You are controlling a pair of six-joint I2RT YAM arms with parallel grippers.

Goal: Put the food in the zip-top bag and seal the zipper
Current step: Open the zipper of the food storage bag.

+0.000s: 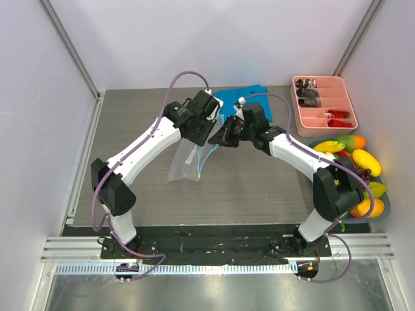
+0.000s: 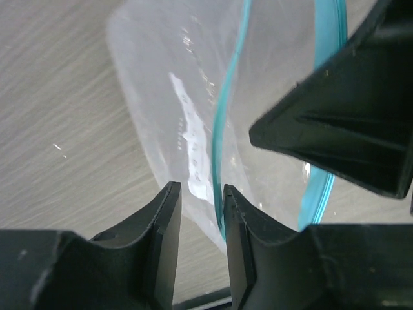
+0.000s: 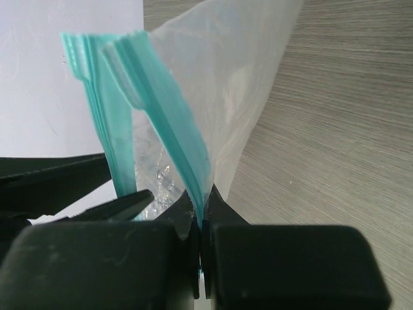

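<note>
The clear zip-top bag (image 1: 184,162) hangs above the middle of the table between both arms, its mouth parted. My right gripper (image 3: 201,201) is shut on one side of the light-blue zipper (image 3: 173,123). The other side of the zipper (image 2: 219,148) runs down between the fingers of my left gripper (image 2: 202,194), lying along the right finger. A gap shows between the jaws, so they do not clamp it. The bag (image 2: 161,84) holds nothing that I can see. The food (image 1: 355,159), yellow, orange and green toy fruits, lies in a blue bowl (image 1: 384,208) at the right edge.
A pink compartment tray (image 1: 324,107) with small dark and red bits stands at the back right. A blue folded cloth (image 1: 246,96) lies behind the grippers. My right gripper's dark finger (image 2: 342,123) fills the right of the left wrist view.
</note>
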